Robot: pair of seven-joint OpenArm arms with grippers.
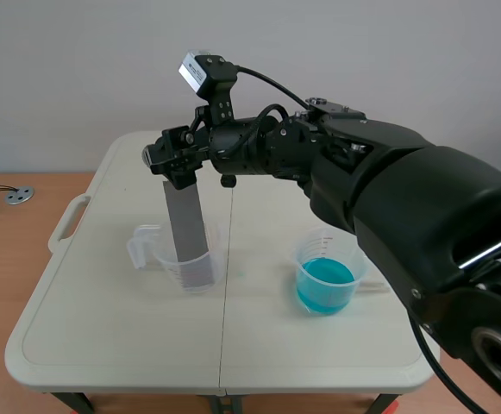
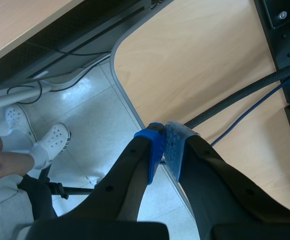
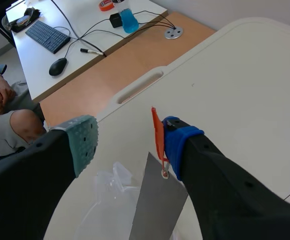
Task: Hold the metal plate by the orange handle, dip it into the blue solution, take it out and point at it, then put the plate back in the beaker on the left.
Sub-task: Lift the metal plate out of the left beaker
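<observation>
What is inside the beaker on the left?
The metal plate stands leaning inside the left beaker, its lower end visible through the wall. In the scene view the right end effector covers its top.

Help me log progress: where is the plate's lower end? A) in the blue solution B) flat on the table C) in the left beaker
C: the plate stands with its lower end inside the clear left beaker, apart from the blue solution.

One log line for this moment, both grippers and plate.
right gripper: open at orange handle | metal plate: in left beaker | left gripper: shut
</observation>
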